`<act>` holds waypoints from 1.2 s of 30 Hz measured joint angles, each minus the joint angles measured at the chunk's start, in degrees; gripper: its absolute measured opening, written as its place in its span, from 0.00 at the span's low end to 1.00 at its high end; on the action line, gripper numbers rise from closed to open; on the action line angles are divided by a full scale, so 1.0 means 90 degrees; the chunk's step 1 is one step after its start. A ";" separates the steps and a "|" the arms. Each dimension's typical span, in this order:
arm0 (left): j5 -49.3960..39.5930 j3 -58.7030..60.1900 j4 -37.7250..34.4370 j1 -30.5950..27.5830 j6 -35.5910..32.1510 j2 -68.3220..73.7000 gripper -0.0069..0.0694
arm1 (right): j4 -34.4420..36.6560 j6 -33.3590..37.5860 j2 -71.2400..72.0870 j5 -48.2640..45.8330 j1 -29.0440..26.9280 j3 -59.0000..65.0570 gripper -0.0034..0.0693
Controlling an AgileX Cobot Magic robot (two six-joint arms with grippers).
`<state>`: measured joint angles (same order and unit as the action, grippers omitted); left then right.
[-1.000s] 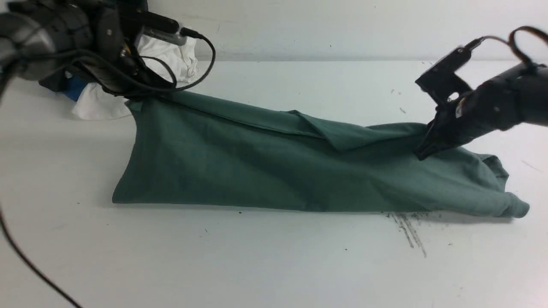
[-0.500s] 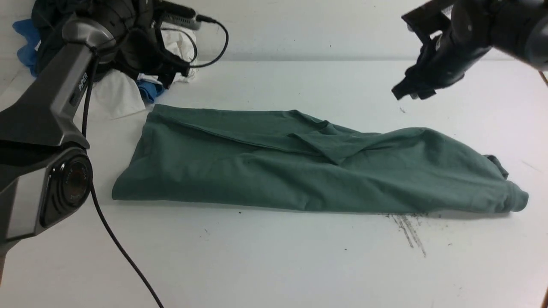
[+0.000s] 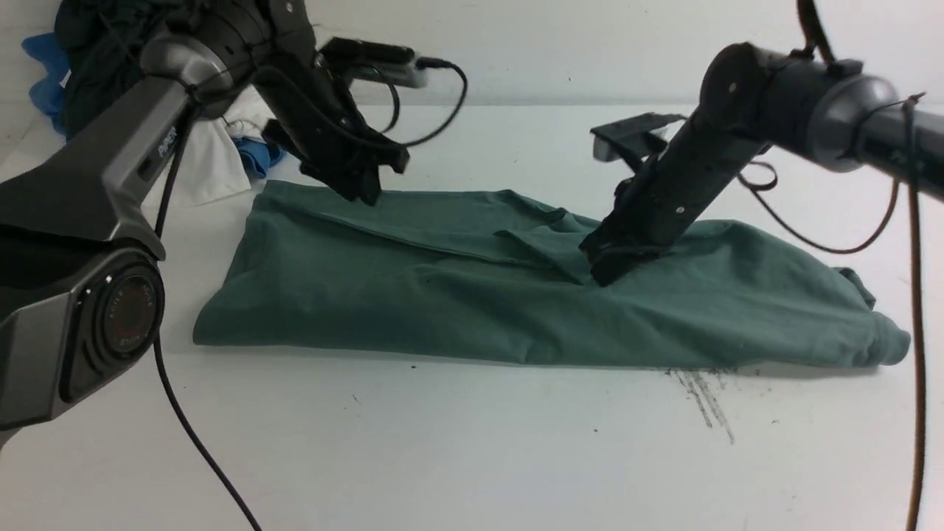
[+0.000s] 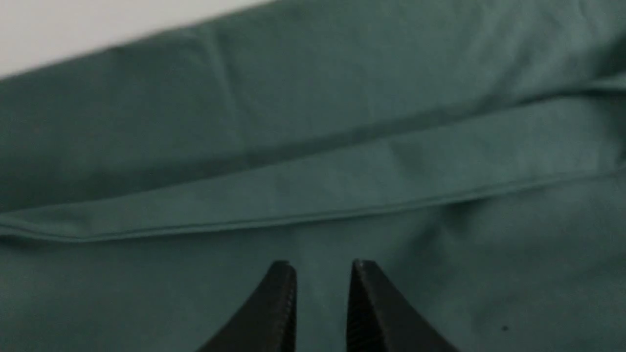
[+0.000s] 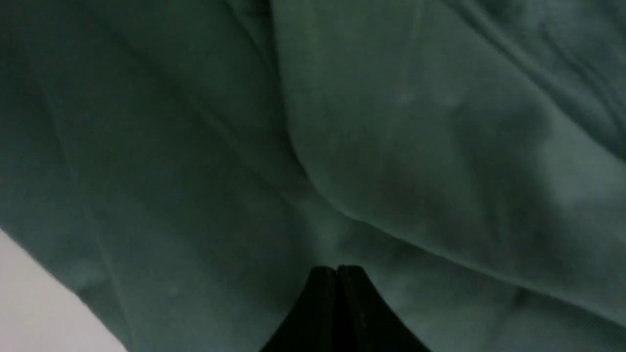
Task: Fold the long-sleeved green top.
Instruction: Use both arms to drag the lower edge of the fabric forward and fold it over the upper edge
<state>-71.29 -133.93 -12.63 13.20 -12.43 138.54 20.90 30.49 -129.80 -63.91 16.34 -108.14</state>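
The green long-sleeved top [image 3: 413,295] lies on the white table as a long band folded lengthwise, with a cuff bunched at its right end. My left gripper [image 3: 361,193] hovers at the top's far edge near its left end. In the left wrist view its jaws [image 4: 323,266] stand a little apart over the green cloth [image 4: 342,122] and hold nothing. My right gripper [image 3: 601,274] points down onto the middle of the top beside a folded flap. In the right wrist view it [image 5: 337,269] is shut, tips against the cloth [image 5: 415,122], with nothing seen between them.
A pile of white, blue and dark garments [image 3: 199,158] lies at the back left by the wall. The left arm's black cable [image 3: 199,442] trails over the front left of the table. Black scuff marks [image 3: 704,394] sit before the top's right part.
A second ago both grippers held the top's far edge up; it now lies flat. Since half a second ago the left gripper moved right to the far edge and the right came down onto the middle.
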 joint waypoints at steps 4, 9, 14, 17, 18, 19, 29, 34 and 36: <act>0.0000 0.0668 -0.0057 0.0273 -0.0216 -0.0005 0.17 | -0.0191 0.0052 -0.0298 0.0739 0.0094 0.0000 0.03; 0.0059 0.1126 -0.0057 0.0430 -0.0279 -0.0005 0.13 | -0.0763 -0.0534 -0.0411 0.2754 0.0136 0.0000 0.03; 0.0087 0.1160 -0.0079 0.0469 -0.0302 -0.0005 0.12 | -0.1950 -0.2676 -0.0428 0.4530 0.0124 -0.0005 0.03; 0.0100 0.1160 -0.0079 0.0469 -0.0295 -0.0005 0.12 | -0.2678 -0.3599 -0.0359 0.4276 0.0124 -0.0012 0.03; 0.0100 0.1160 -0.0079 0.0469 -0.0295 -0.0005 0.12 | -0.2717 -0.3599 -0.0349 0.4209 0.0124 -0.0012 0.03; 0.0124 0.1160 -0.0079 0.0469 -0.0288 -0.0005 0.12 | -0.2981 -0.3649 -0.0219 0.3504 0.0131 -0.0012 0.03; 0.0101 0.1193 0.0269 0.0470 -0.0393 -0.0217 0.12 | -0.2903 -0.2289 0.0835 -0.0285 -0.0341 0.0520 0.03; 0.0101 0.1193 0.0474 0.0350 -0.0333 -0.0867 0.12 | -0.2520 -0.2208 0.1422 -0.0036 -0.1125 0.1941 0.03; 0.0101 0.1370 0.0474 0.0211 -0.0326 -0.1380 0.12 | -0.2528 -0.2201 0.1808 0.0689 -0.1527 0.2796 0.03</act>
<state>-70.38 -121.60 -8.36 15.10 -15.37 126.12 -1.85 10.68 -113.53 -57.71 2.59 -82.98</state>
